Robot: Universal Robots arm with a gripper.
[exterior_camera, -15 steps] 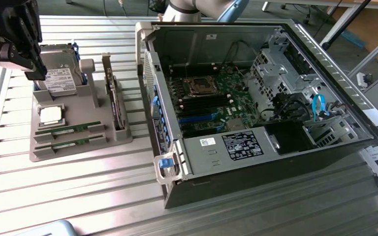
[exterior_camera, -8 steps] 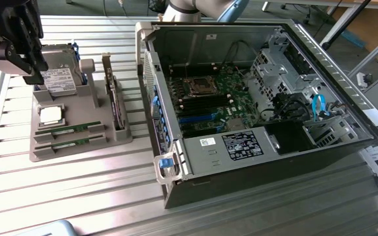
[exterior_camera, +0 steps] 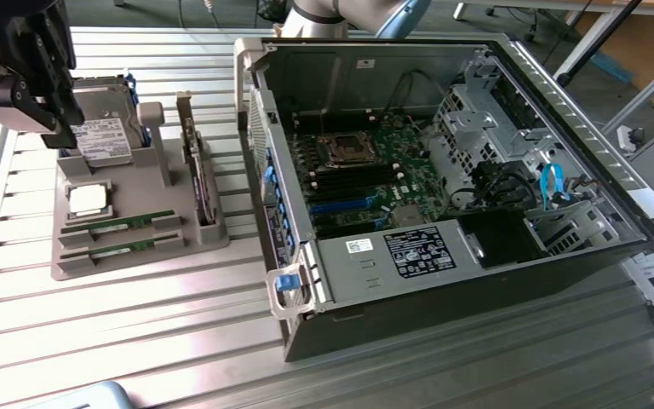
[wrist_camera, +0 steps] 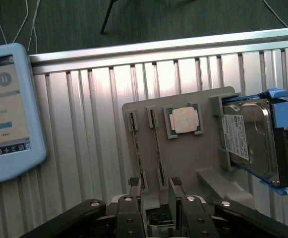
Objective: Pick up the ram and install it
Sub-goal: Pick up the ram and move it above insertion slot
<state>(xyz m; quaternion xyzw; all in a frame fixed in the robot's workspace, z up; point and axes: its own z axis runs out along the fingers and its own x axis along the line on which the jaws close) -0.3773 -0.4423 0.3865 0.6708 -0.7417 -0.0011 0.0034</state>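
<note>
From here I see the ram (exterior_camera: 117, 223) lying on its long edge in a slotted grey holder (exterior_camera: 140, 264) at the exterior view's left. It is not picked up. A second ram stick (exterior_camera: 109, 250) sits in the next slot, just on the near side of it and parallel to it. On the same holder, just beyond the sticks, is a square silver processor (exterior_camera: 86, 199). Farther back a hard drive (exterior_camera: 106, 128) in a blue frame stands on edge. A dark expansion card (exterior_camera: 197, 166) stands upright along the holder's right side.

My hand (exterior_camera: 54, 128) hangs above the far end of the holder, in front of the hard drive and clear of both sticks. In the wrist view its fingers (wrist_camera: 133, 191) stand apart with nothing between them, and the holder lies below.

The holder rests on a ribbed aluminium desk (exterior_camera: 134, 341). To its right on the desk lies an open computer case (exterior_camera: 339, 332), with the motherboard (exterior_camera: 418, 183) exposed inside. A blue-rimmed tablet (wrist_camera: 5, 109) lies on the desk near the holder.
</note>
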